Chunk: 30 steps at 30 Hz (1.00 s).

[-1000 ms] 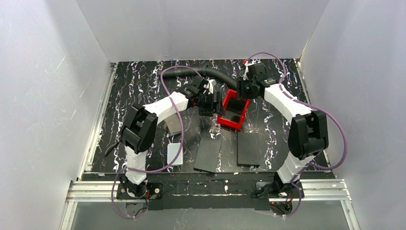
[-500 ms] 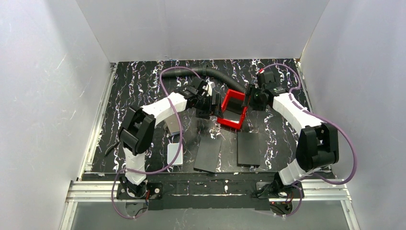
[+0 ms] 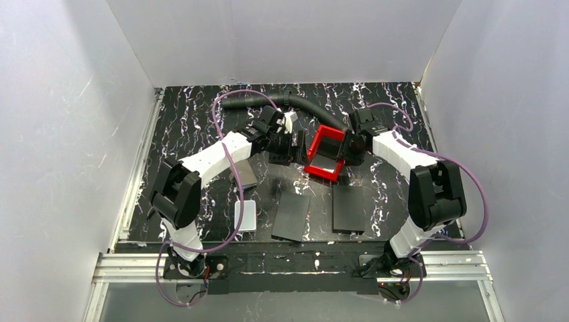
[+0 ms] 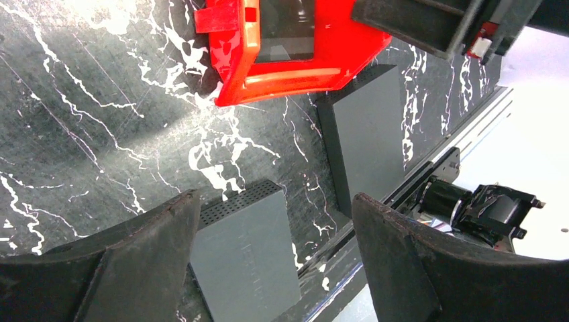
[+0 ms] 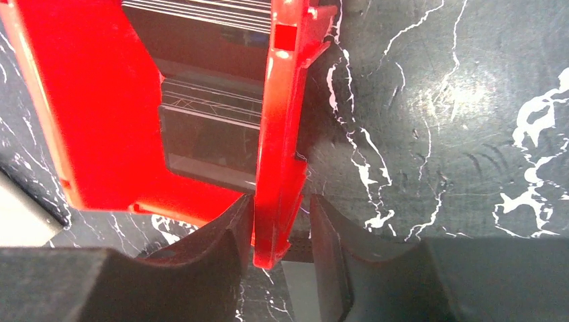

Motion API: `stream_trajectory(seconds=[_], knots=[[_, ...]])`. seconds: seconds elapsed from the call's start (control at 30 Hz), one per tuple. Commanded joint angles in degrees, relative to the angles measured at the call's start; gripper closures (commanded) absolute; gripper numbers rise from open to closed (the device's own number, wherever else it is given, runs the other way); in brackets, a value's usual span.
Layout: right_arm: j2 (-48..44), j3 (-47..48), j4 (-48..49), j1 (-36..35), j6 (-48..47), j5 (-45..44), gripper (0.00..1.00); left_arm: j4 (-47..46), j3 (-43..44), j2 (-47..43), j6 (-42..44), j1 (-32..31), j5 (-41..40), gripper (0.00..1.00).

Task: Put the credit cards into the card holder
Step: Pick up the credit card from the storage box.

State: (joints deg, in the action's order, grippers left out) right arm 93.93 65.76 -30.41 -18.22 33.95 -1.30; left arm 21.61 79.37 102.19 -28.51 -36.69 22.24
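The red tray (image 3: 321,168) lies mid-table, and my right gripper (image 3: 351,151) is closing on its right wall (image 5: 280,134). The inner finger (image 5: 228,228) presses the wall and the outer finger stands almost against it. Thin pale striped edges of the credit cards (image 5: 201,7) show inside the tray. My left gripper (image 3: 284,151) hovers just left of the tray, open with nothing between its fingers (image 4: 275,200). The grey-brown card holder (image 3: 245,173) lies on the table beside the left forearm, partly crossed by a purple cable.
Two flat black panels (image 3: 292,216) (image 3: 349,208) lie in front of the tray; the left wrist view shows them too (image 4: 251,258) (image 4: 366,131). A white rounded box (image 3: 245,216) sits at the front left. A black ribbed hose (image 3: 302,107) curves along the back.
My right gripper came down from the tray's far corner to its right wall, opened, and is now closing on it. The left arm shifted slightly left and its jaws widened.
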Motion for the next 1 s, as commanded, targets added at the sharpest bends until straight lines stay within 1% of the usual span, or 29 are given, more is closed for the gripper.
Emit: stream_trajectory(seconds=[0.0,0.2,0.33,0.4,0.57,0.7,0.77,0.83,0.87,0.97], knots=[[2.35,0.32,-0.37,-0.36,4.52,-0.36,0.56,2.32,-1.4,-3.66,1.56,-0.4,-0.56,0.17],[3.68,0.35,-1.66,-0.76,6.52,-2.26,0.57,3.14,-4.15,-6.25,2.98,-0.4,-2.07,0.17],[4.98,0.02,-1.28,-0.85,7.45,0.82,0.65,3.91,-5.07,-8.25,3.9,-0.34,-2.82,0.16],[5.46,0.65,-1.95,-0.85,7.84,3.41,0.67,4.72,-5.1,-9.29,4.58,-0.4,-3.34,0.16],[3.64,1.18,-2.3,-0.85,10.33,7.92,0.76,6.54,-5.8,-12.53,6.09,-0.38,-5.01,0.14],[3.23,1.77,-1.66,-0.81,13.47,13.67,0.82,7.79,-5.44,-14.53,6.61,-0.4,-5.23,0.14],[3.63,2.54,-1.22,-0.77,14.71,16.47,0.86,7.92,-5.33,-15.41,6.55,-0.4,-4.94,0.14],[4.6,3.52,-1.37,-0.57,15.71,19.55,0.92,8.31,-5.09,-16.19,6.54,-0.38,-4.82,0.14],[5.45,3.95,-1.43,-0.26,16.37,21.93,0.99,8.55,-5.01,-16.71,6.61,-0.4,-4.88,0.14],[9.13,4.83,-2.58,0.95,18.74,30.83,0.99,9.1,-5.1,-18.26,6.59,-0.38,-5.16,0.13]])
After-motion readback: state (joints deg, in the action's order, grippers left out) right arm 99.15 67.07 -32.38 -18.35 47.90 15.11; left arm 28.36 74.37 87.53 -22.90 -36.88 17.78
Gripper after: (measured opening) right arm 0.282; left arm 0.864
